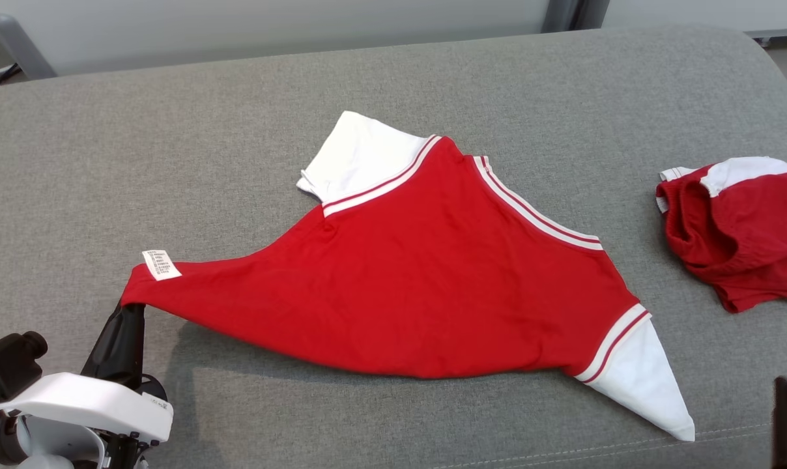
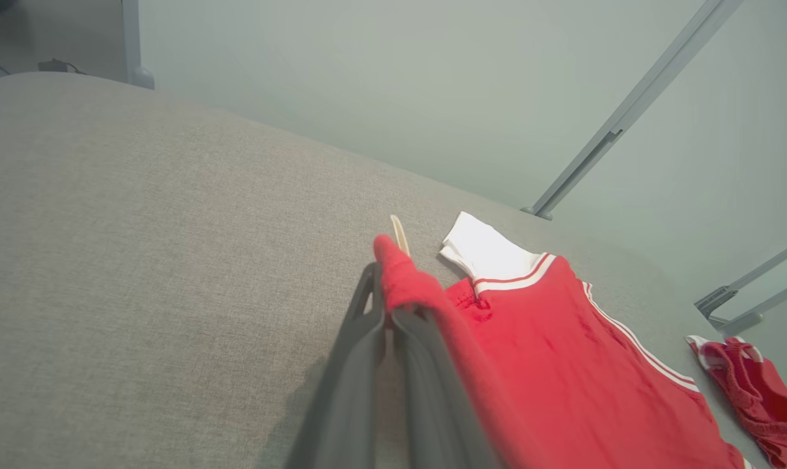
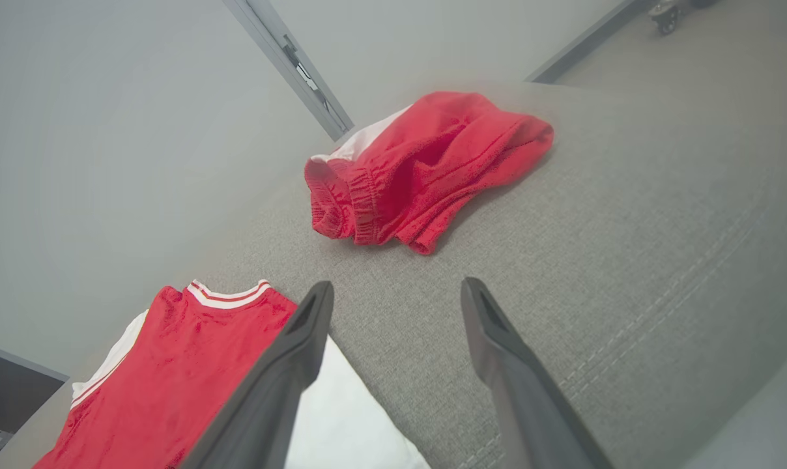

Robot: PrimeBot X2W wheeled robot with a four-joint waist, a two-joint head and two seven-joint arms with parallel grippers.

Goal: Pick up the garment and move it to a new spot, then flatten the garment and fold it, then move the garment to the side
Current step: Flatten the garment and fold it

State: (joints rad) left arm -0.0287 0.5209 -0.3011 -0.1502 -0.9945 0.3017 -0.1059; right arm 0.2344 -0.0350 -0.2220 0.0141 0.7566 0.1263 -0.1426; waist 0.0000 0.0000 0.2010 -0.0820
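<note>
Left gripper (image 1: 129, 316) pinches the shirt (image 1: 419, 273) by its corner at eight o'clock; right gripper (image 3: 397, 290) gapes empty at four. Flattening seems in hand; next, the right should take the near hem.

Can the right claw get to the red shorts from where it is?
Probably yes. The right claw is open and points toward the shorts, with just bare cushion between them.

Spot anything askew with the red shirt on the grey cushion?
Yes: the red, white-sleeved shirt lies stretched into a skewed triangle, one corner pinched and held up by the left gripper, care label exposed. The right gripper is open, holding nothing.
</note>
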